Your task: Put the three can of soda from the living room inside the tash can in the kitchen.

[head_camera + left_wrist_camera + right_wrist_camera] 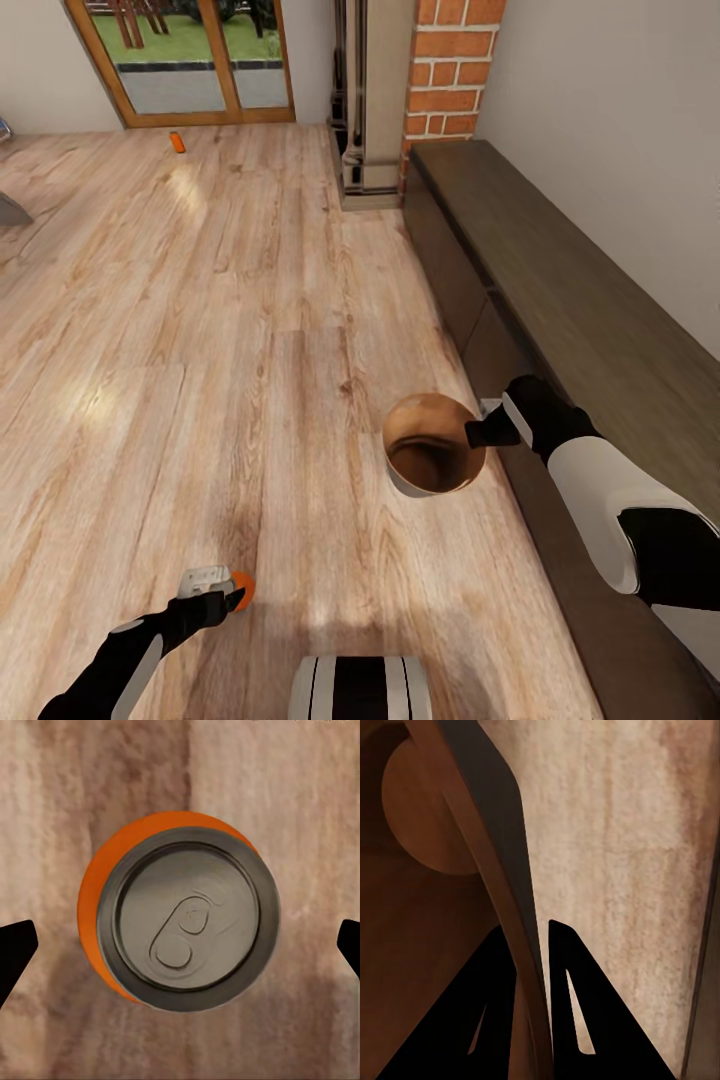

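Pinching the rim of the tash can (432,443), the right gripper (478,433) has its jaws closed on the wall at the bin's 3 o'clock edge in the head view. The right wrist view shows it plainly: one finger (484,1009) sits inside the brown interior and the other outside, with the thin dark wall (502,862) squeezed between them. The bin hangs above the wooden floor (200,330), just beside a long dark cabinet (560,290) that runs along the wall toward 1 o'clock.

At 7 o'clock in the head view, the left gripper (228,594) points down over an orange can of soda (243,588) standing upright on the floor. In the left wrist view this can (180,911) is seen from straight above, silver top and pull tab facing the camera, and the two fingertips (15,952) stand wide apart at either side, open and not touching it.

A second orange can (177,142) lies far off at 11 o'clock, on the floor near a glazed wooden door (185,60). A brick pillar (450,70) rises at 12 o'clock, beyond the cabinet's far end.
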Robot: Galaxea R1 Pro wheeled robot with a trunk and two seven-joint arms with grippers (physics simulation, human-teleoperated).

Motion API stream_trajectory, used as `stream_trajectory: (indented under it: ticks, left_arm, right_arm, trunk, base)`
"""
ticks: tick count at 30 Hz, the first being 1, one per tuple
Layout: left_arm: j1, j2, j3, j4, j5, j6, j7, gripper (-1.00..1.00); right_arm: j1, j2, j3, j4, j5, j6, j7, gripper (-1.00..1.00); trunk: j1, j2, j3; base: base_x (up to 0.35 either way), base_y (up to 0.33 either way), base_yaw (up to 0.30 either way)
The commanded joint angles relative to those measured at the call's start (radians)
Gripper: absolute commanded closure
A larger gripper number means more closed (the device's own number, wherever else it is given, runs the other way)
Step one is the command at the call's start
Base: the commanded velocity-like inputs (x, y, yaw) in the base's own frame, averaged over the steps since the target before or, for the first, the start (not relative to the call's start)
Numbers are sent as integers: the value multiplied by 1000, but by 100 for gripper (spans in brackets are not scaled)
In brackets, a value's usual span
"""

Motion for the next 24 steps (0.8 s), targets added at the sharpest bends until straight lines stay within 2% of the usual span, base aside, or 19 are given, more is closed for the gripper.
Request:
stream_trajectory:
  ticks: [1, 21, 24]
  left_arm:
    - [0, 0, 0, -1, 1, 0, 0, -100]
    - [0, 0, 1, -2, 3, 0, 1, -100]
    - [0, 0, 1, 0, 3, 0, 1, -100]
  right_arm:
    - [0, 0, -2, 0, -22, 2, 4, 100]
    - [3, 0, -2, 0, -23, 2, 3, 100]
    - [3, 0, -2, 0, -23, 2, 3, 100]
  trunk:
    - [0, 0, 0]
    - [0, 0, 0]
    - [1, -1, -12]
  base:
    - [-11, -3, 0]
    - [47, 0, 0]
    - [2, 0, 0]
